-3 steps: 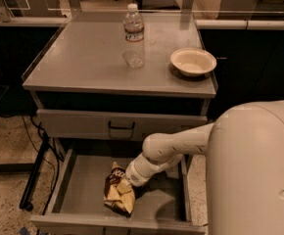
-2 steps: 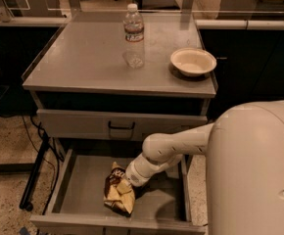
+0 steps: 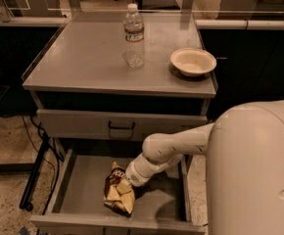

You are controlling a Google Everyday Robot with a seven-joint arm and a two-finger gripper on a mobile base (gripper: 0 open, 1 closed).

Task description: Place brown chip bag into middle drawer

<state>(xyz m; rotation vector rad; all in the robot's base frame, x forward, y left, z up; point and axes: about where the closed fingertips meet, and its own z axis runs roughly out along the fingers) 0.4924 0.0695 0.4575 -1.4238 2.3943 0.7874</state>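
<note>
The brown chip bag (image 3: 116,190), dark brown on top and pale yellow below, lies on the floor of the open middle drawer (image 3: 78,187), near its front centre. My gripper (image 3: 125,182) reaches down into the drawer from the right and sits right at the bag's upper right side, mostly hidden behind the white wrist. The closed drawer front with the black bar handle (image 3: 121,126) is just above.
A clear water bottle (image 3: 133,35) and a pale bowl (image 3: 193,61) stand on the grey cabinet top (image 3: 83,58). My large white arm housing (image 3: 254,175) fills the right foreground. Black cables and a stand leg (image 3: 36,165) are left of the cabinet.
</note>
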